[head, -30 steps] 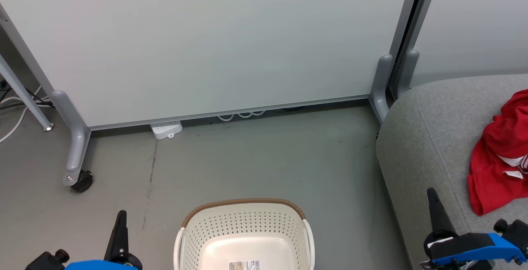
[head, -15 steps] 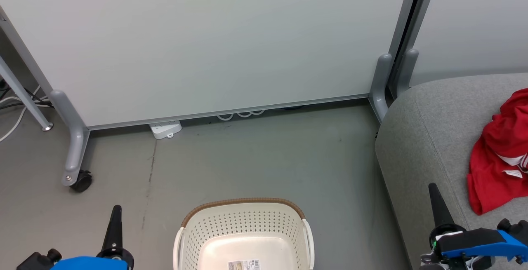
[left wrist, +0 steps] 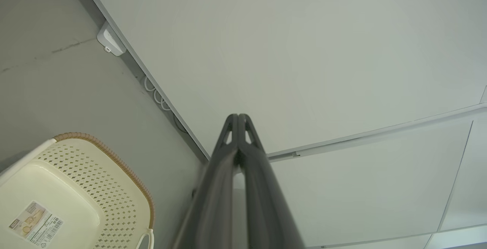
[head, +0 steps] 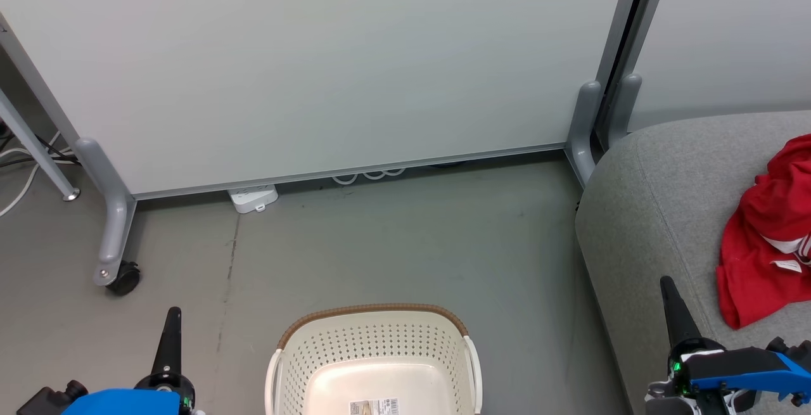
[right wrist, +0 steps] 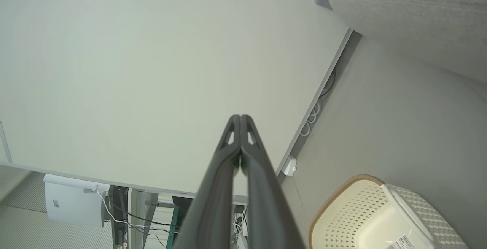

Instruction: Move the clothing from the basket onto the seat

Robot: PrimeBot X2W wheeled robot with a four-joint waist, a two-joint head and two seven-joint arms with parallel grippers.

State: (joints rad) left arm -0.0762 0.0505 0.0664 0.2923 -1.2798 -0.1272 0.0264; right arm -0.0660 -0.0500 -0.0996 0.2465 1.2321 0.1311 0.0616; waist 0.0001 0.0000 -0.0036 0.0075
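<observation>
Lying bunched on the grey sofa [head: 659,199], well in from its rounded left edge, the red clothing [head: 757,263] with white trim and a white tag is cut off by the head view's right border. The perforated cream laundry basket [head: 374,309], brown-rimmed, is seen standing on the grey floor [head: 393,244] to the left of the sofa and apart from it, its bottom exposed and bearing a printed label [head: 375,407]. The left gripper [head: 172,311] is held low at the basket's left, and the right gripper [head: 666,282] is seen against the sofa's near left edge. In each wrist view the two dark fingers [left wrist: 218,188] are pressed together tip to tip, with nothing between them. Behind, a pale wheeled partition panel [head: 317,66] is shown, with a white power strip [head: 253,198] at its foot.
</observation>
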